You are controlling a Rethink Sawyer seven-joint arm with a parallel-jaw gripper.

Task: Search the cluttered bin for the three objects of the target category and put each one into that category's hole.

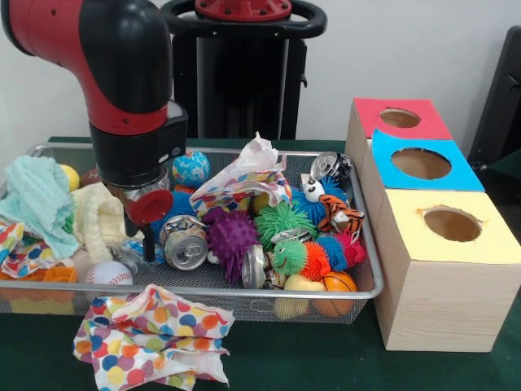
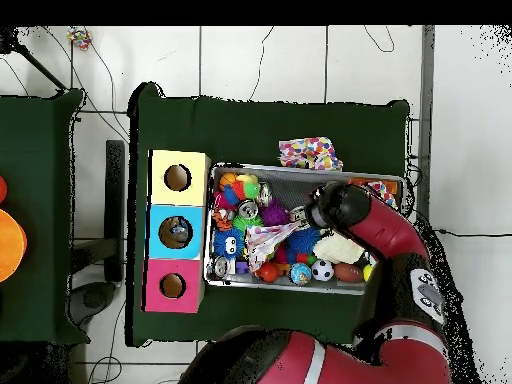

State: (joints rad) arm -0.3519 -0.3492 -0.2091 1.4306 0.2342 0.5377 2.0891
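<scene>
Above the mesh bin's left half, the hand hangs beside a crushed can; its grip state I cannot tell. Best descend straight, avoiding the cloths.

polka-dot cloth lies crumpled on green worktop | second green table stands apart | orange disc on it

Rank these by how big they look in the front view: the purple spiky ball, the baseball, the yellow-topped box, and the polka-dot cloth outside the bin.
1. yellow-topped box
2. polka-dot cloth, though it lies nearest the camera
3. purple spiky ball
4. baseball, partly hidden, so unsure
</scene>
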